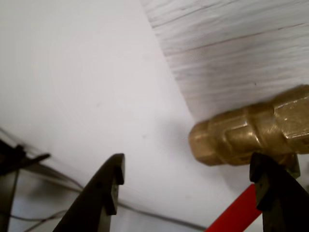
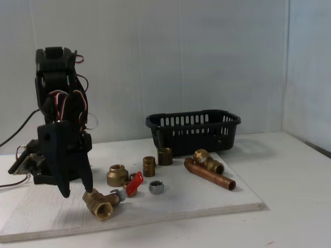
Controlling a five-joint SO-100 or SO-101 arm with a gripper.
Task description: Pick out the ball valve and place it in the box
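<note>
Ball valve [image 2: 106,200] lies near the board's [image 2: 217,199] front left edge, brass body's long axis diagonal, red lever toward the basket [image 2: 192,130]. Arm hunched low, claw [image 2: 77,192] pointing down, jaws apart, one tip touching the valve.

In the wrist view, the right edge is cutting off the ball valve [image 1: 256,130], and the tool's [image 1: 190,186] right finger is hiding part of its red lever.
</note>
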